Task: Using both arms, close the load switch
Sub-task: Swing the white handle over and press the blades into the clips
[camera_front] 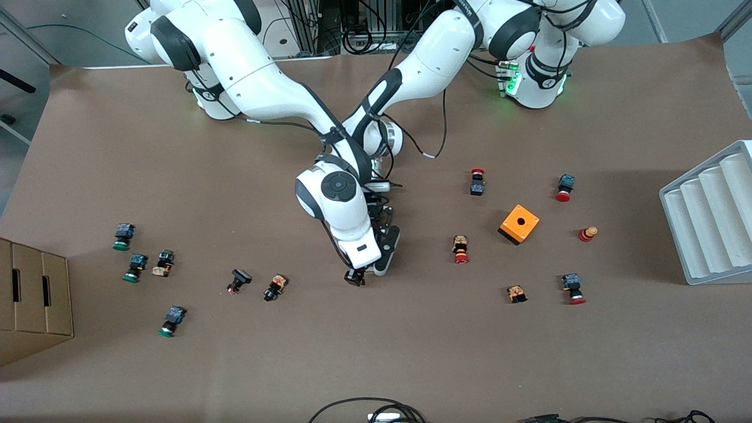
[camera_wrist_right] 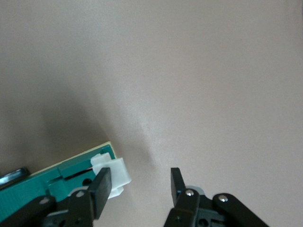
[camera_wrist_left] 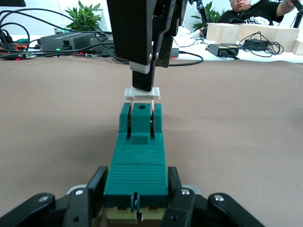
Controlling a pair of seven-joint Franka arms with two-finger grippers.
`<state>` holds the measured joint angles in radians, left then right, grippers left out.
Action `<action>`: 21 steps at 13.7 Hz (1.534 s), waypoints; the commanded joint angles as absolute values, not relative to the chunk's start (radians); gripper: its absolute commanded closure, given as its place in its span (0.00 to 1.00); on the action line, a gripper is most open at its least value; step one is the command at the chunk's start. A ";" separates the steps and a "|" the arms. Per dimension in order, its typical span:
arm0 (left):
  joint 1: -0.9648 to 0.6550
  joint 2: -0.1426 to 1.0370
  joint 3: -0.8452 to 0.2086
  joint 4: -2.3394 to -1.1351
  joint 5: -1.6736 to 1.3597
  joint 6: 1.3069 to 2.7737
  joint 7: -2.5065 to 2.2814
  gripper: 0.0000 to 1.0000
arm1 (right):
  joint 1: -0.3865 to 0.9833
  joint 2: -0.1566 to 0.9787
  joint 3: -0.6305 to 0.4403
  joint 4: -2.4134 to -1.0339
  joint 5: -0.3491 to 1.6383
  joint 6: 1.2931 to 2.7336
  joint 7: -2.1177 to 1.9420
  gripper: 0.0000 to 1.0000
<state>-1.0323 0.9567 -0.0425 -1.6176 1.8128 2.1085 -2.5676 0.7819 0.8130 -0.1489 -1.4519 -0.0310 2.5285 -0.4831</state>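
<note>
Load switch (camera_wrist_left: 138, 161) – green block, white tab (camera_wrist_left: 142, 93) at one end; around mid-table (camera_front: 411, 352), clear of every edge. Clamped at its sides by left gripper (camera_wrist_left: 137, 189), low over the surface. Right gripper (camera_wrist_right: 139, 187) directly over the tab end – fingers (camera_wrist_right: 102, 189) parted, nothing between them, one tip touching the tab. Orange box (camera_front: 519, 224) lying toward the left arm's end.

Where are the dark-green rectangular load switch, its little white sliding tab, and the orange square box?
Dark-green rectangular load switch (camera_wrist_left: 138, 163): left wrist view, on its ribbed top face.
White sliding tab (camera_wrist_left: 142, 93): left wrist view, on the tab's front edge.
Orange square box (camera_front: 526, 219): front view, on its top face beside the round hole.
</note>
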 commanded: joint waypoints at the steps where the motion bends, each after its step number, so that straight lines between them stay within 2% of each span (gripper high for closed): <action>1: -1.042 0.971 -0.032 -1.600 1.830 2.105 -2.588 0.42 | 0.770 0.850 -0.146 -1.413 -0.063 2.545 -0.485 0.41; 21: -1.042 0.971 -0.034 -1.600 1.830 2.105 -2.588 0.42 | 0.770 0.874 -0.146 -1.405 -0.063 2.560 -0.486 0.41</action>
<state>-1.0323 0.9567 -0.0425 -1.6176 1.8129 2.1085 -2.5676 0.7815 0.8373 -0.1482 -1.4383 -0.0310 2.5384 -0.4887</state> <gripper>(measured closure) 0.419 0.405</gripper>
